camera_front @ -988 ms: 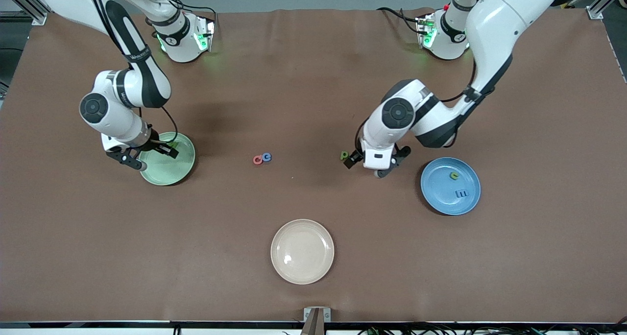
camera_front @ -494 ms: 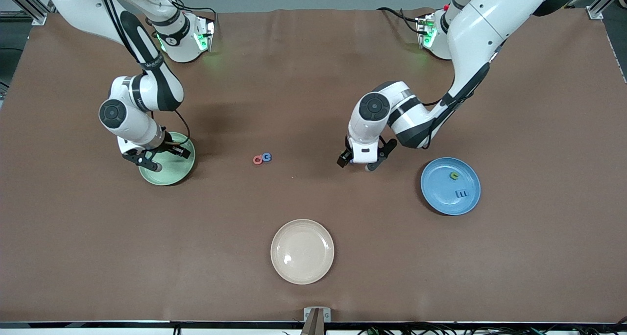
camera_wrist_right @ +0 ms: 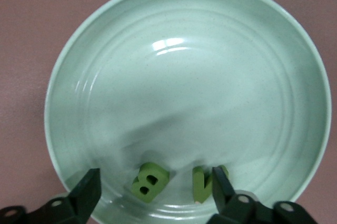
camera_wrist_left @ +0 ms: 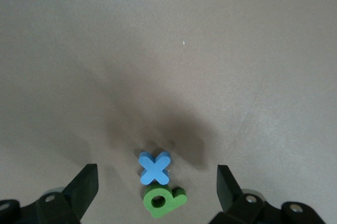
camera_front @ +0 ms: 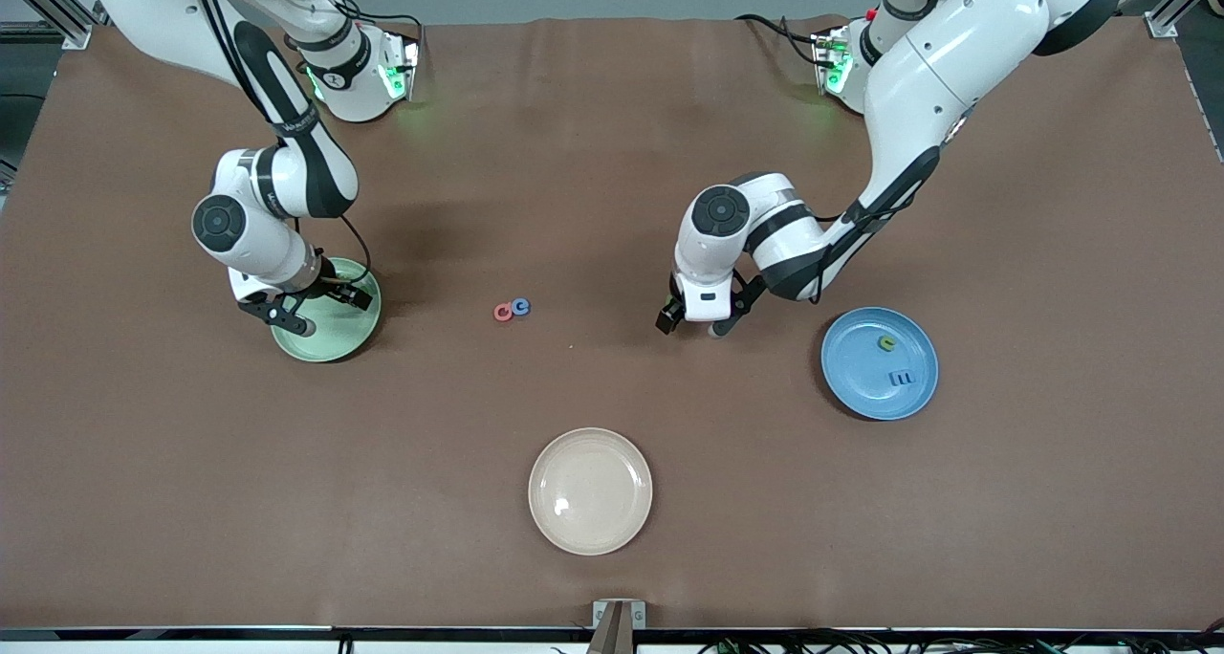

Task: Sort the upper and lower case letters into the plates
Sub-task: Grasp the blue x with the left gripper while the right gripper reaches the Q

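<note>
My right gripper (camera_front: 323, 312) hangs open low over the pale green plate (camera_front: 337, 340). In the right wrist view a green B (camera_wrist_right: 150, 181) lies loose in the plate (camera_wrist_right: 184, 66) between the fingers, and a green V (camera_wrist_right: 201, 184) lies against one fingertip (camera_wrist_right: 220, 184). My left gripper (camera_front: 692, 323) is open just above the table, straddling a blue x (camera_wrist_left: 154, 167) and a green p (camera_wrist_left: 163, 201); the hand hides both in the front view. A red c (camera_front: 503, 313) and a blue c (camera_front: 521, 306) touch mid-table. The blue plate (camera_front: 865, 391) holds a green c (camera_front: 887, 343) and a blue E (camera_front: 901, 379).
A cream-white plate (camera_front: 590, 490) sits nearest the front camera, midway along the table. Both arm bases stand along the edge farthest from that camera. Bare brown table lies between the plates.
The left arm came down over the green p, which now is covered. The right arm shifted slightly over the green plate and its jaws opened.
</note>
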Available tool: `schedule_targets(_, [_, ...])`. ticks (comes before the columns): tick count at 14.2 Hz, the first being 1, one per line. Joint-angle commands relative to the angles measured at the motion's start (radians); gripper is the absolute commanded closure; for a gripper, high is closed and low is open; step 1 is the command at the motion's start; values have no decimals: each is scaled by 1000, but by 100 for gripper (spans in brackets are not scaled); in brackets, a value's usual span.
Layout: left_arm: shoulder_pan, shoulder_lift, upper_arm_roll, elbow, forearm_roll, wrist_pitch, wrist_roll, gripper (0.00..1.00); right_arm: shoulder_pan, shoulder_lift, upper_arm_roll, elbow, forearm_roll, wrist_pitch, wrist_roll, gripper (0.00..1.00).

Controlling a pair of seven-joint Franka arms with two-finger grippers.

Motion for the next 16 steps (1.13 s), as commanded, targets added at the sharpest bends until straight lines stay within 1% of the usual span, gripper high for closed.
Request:
schedule_targets(1, [-19, 13, 10, 13, 25, 11, -28, 12, 5, -58, 2, 73, 15, -164, 12, 0])
schedule_targets(2, [-22, 15, 10, 14, 25, 11, -26, 17, 13, -64, 4, 94, 15, -192, 36, 0])
schedule_targets(3, [-31, 16, 12, 16, 25, 11, -26, 21, 45, -68, 4, 100, 15, -193, 82, 0])
schedule_targets(4, [-35, 16, 24, 18, 24, 11, -26, 27, 86, -65, 4, 103, 15, -187, 144, 0])
schedule_targets(5, [-43, 16, 27, 19, 24, 11, -26, 36, 140, -59, 2, 121, 15, -182, 229, 0])
schedule_targets(7, [-46, 16, 29, 19, 24, 11, -25, 52, 207, -41, 2, 156, 15, -164, 365, 0])
schedule_targets(8, [-46, 16, 29, 19, 24, 11, -24, 59, 241, -15, 2, 187, 15, -162, 471, 0])
schedule_targets(9, [-46, 16, 29, 19, 25, 11, -23, 67, 267, 31, 2, 216, 14, -145, 569, 0])
schedule_targets(10, [-46, 15, 30, 21, 25, 11, -21, 75, 287, 57, 2, 238, 14, -113, 629, 0])
schedule_targets(11, [-46, 15, 30, 24, 27, 11, -20, 78, 309, 88, 2, 258, 14, -78, 692, 0])
schedule_targets(13, [-42, 12, 29, 25, 27, 11, -15, 82, 345, 134, 1, 301, 14, -61, 786, 0])
schedule_targets(15, [-29, 4, 29, 25, 27, 10, -15, 84, 376, 195, 1, 357, 8, -58, 884, 0])
schedule_targets(16, [-26, -3, 27, 25, 27, 7, -15, 84, 385, 218, 1, 376, 4, -58, 903, 0])
